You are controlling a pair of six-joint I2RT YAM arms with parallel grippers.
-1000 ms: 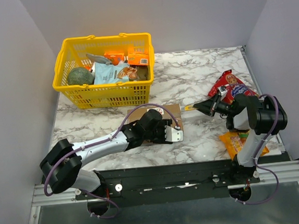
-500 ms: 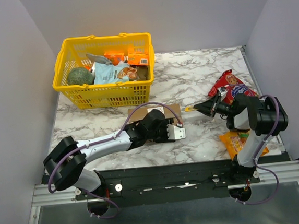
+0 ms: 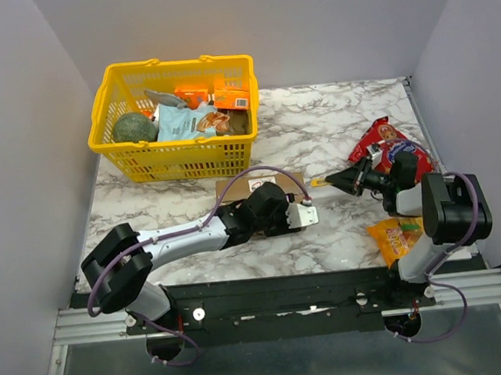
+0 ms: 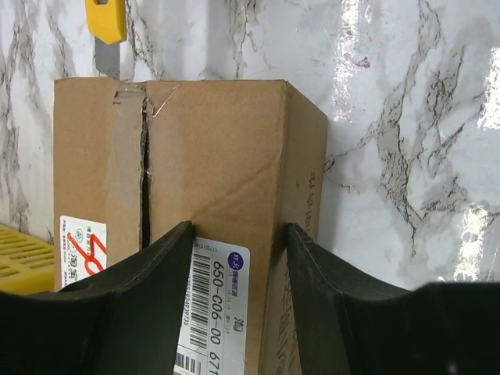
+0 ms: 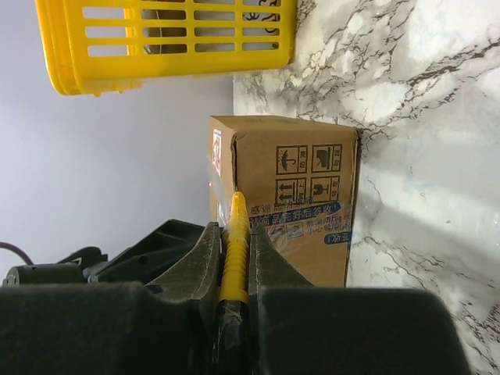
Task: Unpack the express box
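Box (image 4: 211, 156) gripped in L jaws; R jaws clamp yellow cutter (image 5: 234, 254), tip just off box's end, in line w/ its length.

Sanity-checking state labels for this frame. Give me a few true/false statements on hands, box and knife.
1. The right hand grips a yellow knife. True.
2. The left hand is shut. False: its jaws are held apart by the box they grip.
3. The box sits in the basket. False: it stands on the table, in front of the basket.
4. A dark slit runs along the box's taped seam. True.
5. The red bag is in the basket. False: it lies on the table by the right arm.
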